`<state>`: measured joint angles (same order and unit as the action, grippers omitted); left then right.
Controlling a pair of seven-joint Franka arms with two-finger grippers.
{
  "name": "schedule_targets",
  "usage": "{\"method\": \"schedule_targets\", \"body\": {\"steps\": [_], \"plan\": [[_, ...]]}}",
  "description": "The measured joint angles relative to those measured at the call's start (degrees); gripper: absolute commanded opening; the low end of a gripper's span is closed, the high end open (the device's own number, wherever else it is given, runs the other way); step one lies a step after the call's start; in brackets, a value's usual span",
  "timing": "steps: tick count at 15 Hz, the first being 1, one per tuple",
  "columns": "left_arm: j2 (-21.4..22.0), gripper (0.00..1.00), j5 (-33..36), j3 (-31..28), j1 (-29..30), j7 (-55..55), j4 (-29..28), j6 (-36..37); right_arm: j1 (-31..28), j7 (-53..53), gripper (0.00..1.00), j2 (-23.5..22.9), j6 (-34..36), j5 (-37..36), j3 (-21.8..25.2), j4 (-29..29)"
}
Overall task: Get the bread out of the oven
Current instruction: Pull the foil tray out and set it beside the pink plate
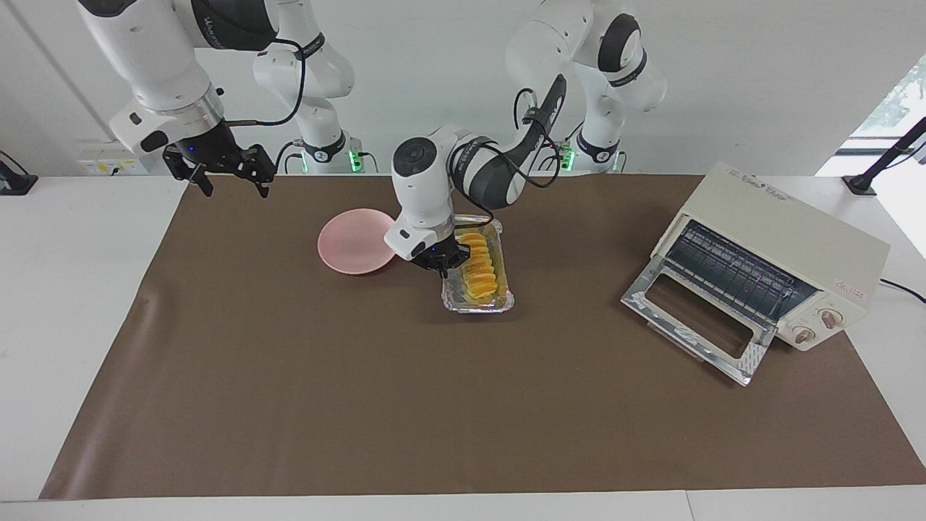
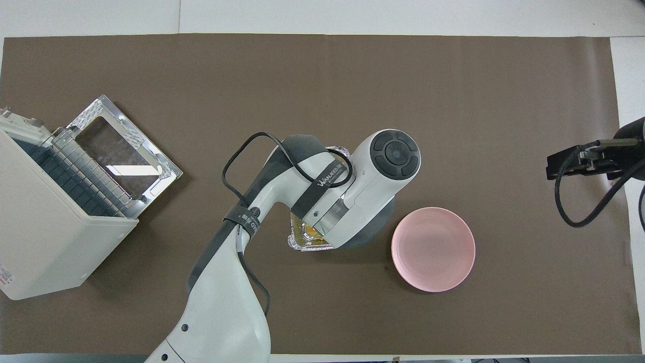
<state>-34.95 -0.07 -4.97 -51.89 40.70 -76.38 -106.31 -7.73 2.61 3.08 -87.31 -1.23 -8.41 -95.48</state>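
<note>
- Left gripper (image 1: 439,263): fingers pinched fully together on the rim of the foil tray (image 1: 499,298), at the long edge facing the pink plate. Grip on the foil, not on the loaf – prob. so the soft bread isn't squashed.
- Bread (image 1: 478,268): golden, ridged loaf lying lengthwise in the tray, out on the brown mat (image 1: 289,405) approx mid-table. It's between the plate (image 1: 354,246) and the oven (image 1: 778,253), just beside the plate, well apart from the oven.
- Can't tell whether the tray is lifted or sliding on the mat; its shadow sits tight under it, so low either way.
- In the overhead view the left arm covers most of the tray; only a foil corner (image 2: 302,244) and a bit of yellow show.
- Oven: at the left arm's end of the table, glass door (image 1: 694,322) dropped flat on the mat, wire rack (image 1: 731,271) bare. Door down = clear path out, so the removal part looks done.
- Right gripper (image 1: 224,165): jaws wide apart, nothing in them, up over the mat's edge at the right arm's end. Waiting.
- Judgement: tray is headed next to the plate, likely so the loaf can go onto it.
- Risk: thin foil held by one edge may bend and tip the loaf.
</note>
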Motion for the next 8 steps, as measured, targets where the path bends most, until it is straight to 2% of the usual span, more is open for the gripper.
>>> {"method": "schedule_targets", "body": {"steps": [2, 3, 8], "plan": [[-0.2, 0.65, -0.4, 0.0, -0.3, 0.0, -0.5, -1.7, 0.0, 0.0, 1.00, 0.0, 0.0, 0.0, 0.0, 0.0], [-0.3, 1.00, -0.5, 0.0, -0.4, 0.0, -1.0, -2.8, 0.0, 0.0, 1.00, 0.0, 0.0, 0.0, 0.0, 0.0], [-0.4, 1.00, -1.9, -0.8, -0.1, 0.0, -1.2, -4.2, 0.0, 0.0, 1.00, 0.0, 0.0, 0.0, 0.0, 0.0]]}}
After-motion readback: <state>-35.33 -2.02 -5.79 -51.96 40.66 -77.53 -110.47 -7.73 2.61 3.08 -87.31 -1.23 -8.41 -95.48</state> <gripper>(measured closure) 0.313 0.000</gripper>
